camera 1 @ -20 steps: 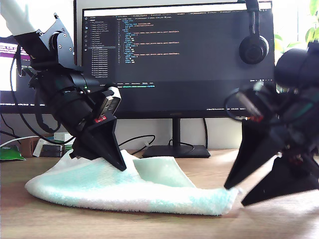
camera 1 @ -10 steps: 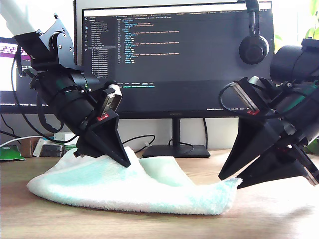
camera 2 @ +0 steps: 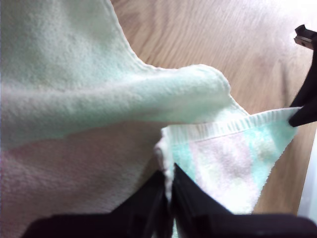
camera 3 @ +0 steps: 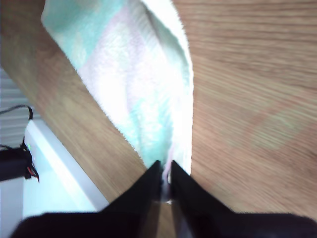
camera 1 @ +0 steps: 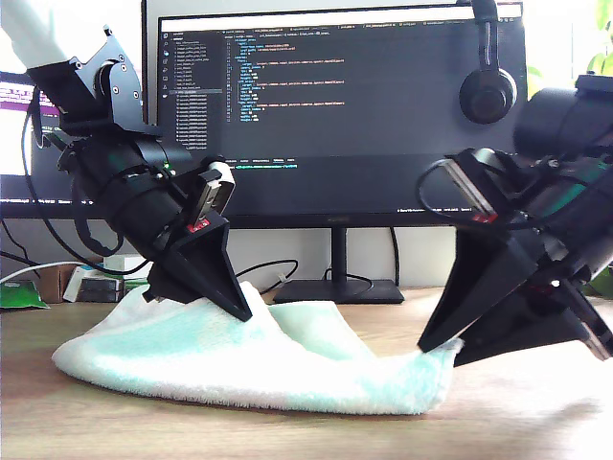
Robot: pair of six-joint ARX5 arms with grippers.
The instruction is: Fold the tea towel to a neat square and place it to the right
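Both arms angled down, fingers [camera 1: 241, 311] pinching tea towel [camera 1: 287, 369] corners

Open desk [camera 1: 239, 436] in front of the tea towel [camera 1: 239, 359], full width of exterior view: clear pass there. Behind it, the monitor [camera 1: 335, 105] w/ stand base [camera 1: 335, 289] blocks the back; the headphones [camera 1: 487, 91] hang off the monitor's top, exterior view's right. Boxes [camera 1: 96, 283] and cables crowd the back at exterior view's left. Both arms lean in over the towel. My first gripper [camera 2: 167, 191] and my second gripper [camera 3: 166, 178] each pinch cloth, w/ a raised span between them barring the middle.
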